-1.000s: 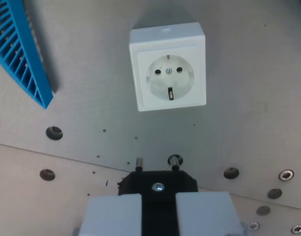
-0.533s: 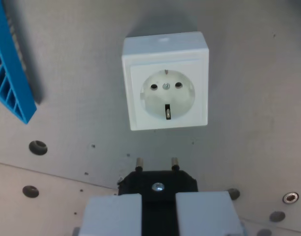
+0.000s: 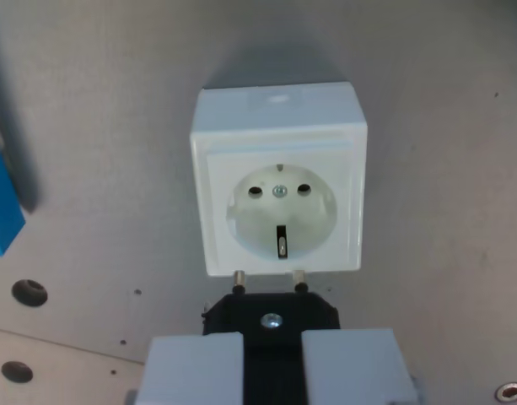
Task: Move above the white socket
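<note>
Gripped between the hand's (image 3: pixel 272 371) two pale grey fingers (image 3: pixel 191 371) at the bottom of the wrist view is a black plug (image 3: pixel 271 314), the fingers closed on its body from the wrist view's left and right. A small silver screw sits in the middle of the plug's top face, and two metal pins (image 3: pixel 239 278) stick out from its far edge, pointing up the picture.

Just beyond those pins stands the white socket (image 3: pixel 278 190), a square box filling the centre of the view. The pin tips overlap the socket's lower edge as seen here; whether they touch it I cannot tell. Its round recess shows two dark holes, a centre screw and a dark earth clip below them.

Under everything lies the grey tabletop (image 3: pixel 444 152), with dark round holes at the lower left. A blue plastic part (image 3: pixel 1 207) is cut off at the wrist view's left edge, well apart from the socket.
</note>
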You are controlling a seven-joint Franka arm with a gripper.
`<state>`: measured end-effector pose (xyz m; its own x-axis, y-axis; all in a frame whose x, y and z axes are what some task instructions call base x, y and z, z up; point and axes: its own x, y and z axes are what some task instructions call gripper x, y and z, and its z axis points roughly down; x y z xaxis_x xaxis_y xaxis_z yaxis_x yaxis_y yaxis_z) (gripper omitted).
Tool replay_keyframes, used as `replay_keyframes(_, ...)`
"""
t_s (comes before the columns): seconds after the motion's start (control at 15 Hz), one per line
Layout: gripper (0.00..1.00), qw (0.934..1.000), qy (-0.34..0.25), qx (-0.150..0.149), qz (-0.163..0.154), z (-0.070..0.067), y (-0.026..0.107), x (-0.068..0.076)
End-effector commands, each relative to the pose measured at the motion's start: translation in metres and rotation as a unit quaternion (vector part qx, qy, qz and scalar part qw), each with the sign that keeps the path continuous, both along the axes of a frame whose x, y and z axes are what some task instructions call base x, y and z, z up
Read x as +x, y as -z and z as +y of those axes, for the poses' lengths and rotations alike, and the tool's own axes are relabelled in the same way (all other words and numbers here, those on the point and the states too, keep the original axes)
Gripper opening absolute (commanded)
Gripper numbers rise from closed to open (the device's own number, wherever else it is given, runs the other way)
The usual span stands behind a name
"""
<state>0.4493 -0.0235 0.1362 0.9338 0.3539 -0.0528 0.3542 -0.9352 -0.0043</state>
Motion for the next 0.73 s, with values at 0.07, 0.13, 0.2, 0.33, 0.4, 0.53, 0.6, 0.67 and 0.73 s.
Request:
replay_keyframes(0.07,0.0,0.9987,-0.025,-0.002,-0.044,-0.006,0.01,-0.003)
replay_keyframes(0.13,0.0,0.9987,-0.025,-0.002,-0.043,-0.006,0.013,-0.002)
replay_keyframes(0.2,0.0,0.9987,-0.026,-0.002,-0.043,-0.006,0.016,-0.002)
replay_keyframes(0.33,0.0,0.9988,-0.027,-0.002,-0.041,-0.007,0.02,-0.002)
replay_keyframes(0.4,0.0,0.9988,-0.027,-0.002,-0.041,-0.007,0.022,-0.002)
replay_keyframes(0.53,0.0,0.9988,-0.025,-0.002,-0.041,-0.007,0.025,-0.001)
replay_keyframes(0.6,0.0,0.9989,-0.023,-0.002,-0.041,-0.007,0.027,-0.001)
replay_keyframes(0.67,0.0,0.9989,-0.023,-0.002,-0.04,-0.008,0.028,-0.001)
replay_keyframes(0.73,0.0,0.9989,-0.022,-0.002,-0.04,-0.008,0.029,-0.001)
